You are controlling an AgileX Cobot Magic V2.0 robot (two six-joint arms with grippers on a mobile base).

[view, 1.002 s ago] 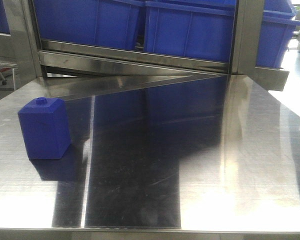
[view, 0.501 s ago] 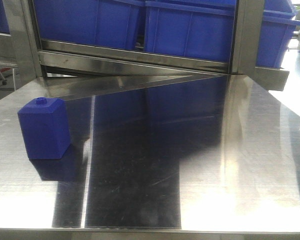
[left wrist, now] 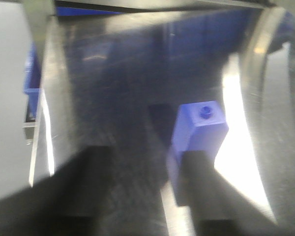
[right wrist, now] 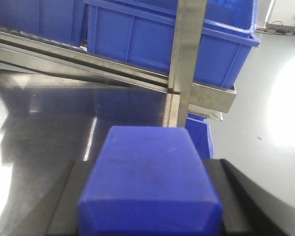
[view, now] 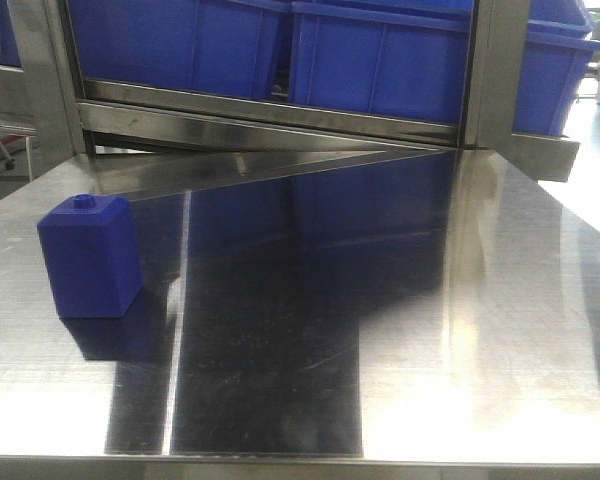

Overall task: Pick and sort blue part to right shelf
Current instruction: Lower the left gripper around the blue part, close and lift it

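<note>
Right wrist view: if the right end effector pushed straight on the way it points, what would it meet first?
Most likely the shelf's steel upright post, just right of centre beyond the blue block it carries; a blue bin sits behind it. Depth is hard to judge.

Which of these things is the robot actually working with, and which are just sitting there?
Job in hand:
blue part, held in the right pincer
right shelf

Lying about:
blue block with round stud
steel table
</note>
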